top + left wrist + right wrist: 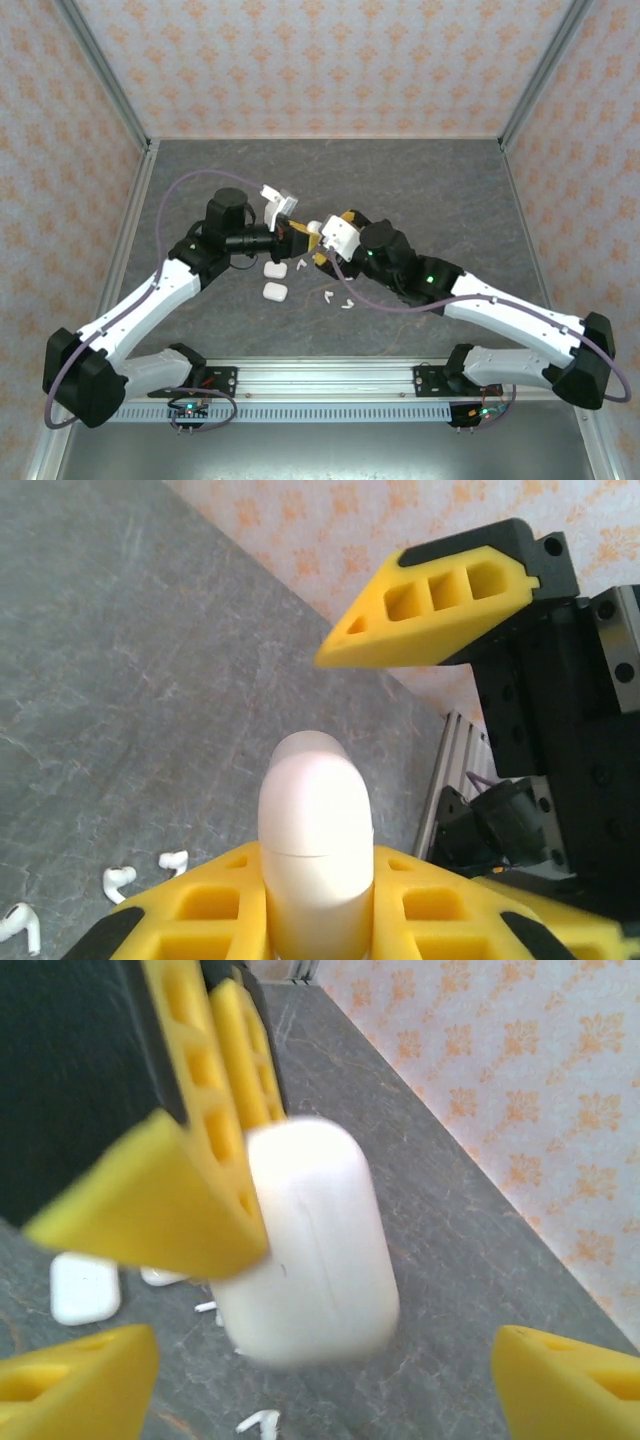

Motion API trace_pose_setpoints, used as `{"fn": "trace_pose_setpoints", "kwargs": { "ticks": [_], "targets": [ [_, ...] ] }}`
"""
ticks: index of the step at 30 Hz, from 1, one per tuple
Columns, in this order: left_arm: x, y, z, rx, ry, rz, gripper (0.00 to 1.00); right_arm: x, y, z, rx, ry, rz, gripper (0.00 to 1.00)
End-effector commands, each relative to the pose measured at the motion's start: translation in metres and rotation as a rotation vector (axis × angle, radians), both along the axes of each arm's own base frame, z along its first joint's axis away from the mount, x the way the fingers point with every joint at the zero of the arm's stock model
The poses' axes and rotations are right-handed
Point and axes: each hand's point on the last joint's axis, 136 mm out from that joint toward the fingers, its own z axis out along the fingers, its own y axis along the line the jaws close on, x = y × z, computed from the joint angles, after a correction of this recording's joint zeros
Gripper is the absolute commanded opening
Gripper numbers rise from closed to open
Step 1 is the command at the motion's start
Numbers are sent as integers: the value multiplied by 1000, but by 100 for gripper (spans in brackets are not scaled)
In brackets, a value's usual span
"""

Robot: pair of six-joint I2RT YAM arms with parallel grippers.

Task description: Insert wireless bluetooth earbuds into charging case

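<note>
While left fingers point(190, 920) grip a case point(315, 820) and right fingers point(70, 1375) gape, earbuds point(118, 880) dot the grey table point(450, 190).

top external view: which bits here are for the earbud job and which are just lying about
For the job:
charging case held in the left gripper
loose earbuds
two spare cases

Just there:
purple cable
metal rail at the near edge

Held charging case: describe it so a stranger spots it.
On the grey table, find the centre where both arms meet. The charging case is the white rounded one clamped in the left gripper; two similar cases lie loose on the table.
</note>
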Motion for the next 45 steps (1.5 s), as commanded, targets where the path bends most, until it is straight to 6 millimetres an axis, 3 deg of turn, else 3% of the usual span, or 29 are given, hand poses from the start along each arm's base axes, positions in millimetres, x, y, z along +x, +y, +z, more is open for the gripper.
{"fn": "trace_pose_setpoints", "kwargs": {
  "ticks": [1, 5, 11, 16, 22, 32, 42, 45],
  "targets": [
    [8, 5, 40, -104, -198, 80, 11, -15, -11, 9, 114, 90, 33, 100],
    [-1, 7, 50, -152, -304, 95, 8, -28, -23, 25, 324, 234, 117, 99],
    [-17, 8, 64, -193, -432, 117, 9, -25, -32, 77, 709, 242, 166, 99],
    [-26, 2, 67, -188, -451, 83, 5, -22, -16, 98, 803, 301, 237, 99],
    [-30, 0, 68, -183, -468, 76, 4, -7, -9, 94, 790, 316, 198, 98],
    [-34, 3, 74, -186, -495, 80, 2, 20, -7, 85, 765, 339, 78, 81],
    [-35, 4, 70, -162, -502, 77, 1, 34, -1, 86, 746, 366, 46, 80],
    [-34, 4, 64, -137, -502, 80, 1, 34, -4, 94, 765, 382, 45, 80]
  ]
}}
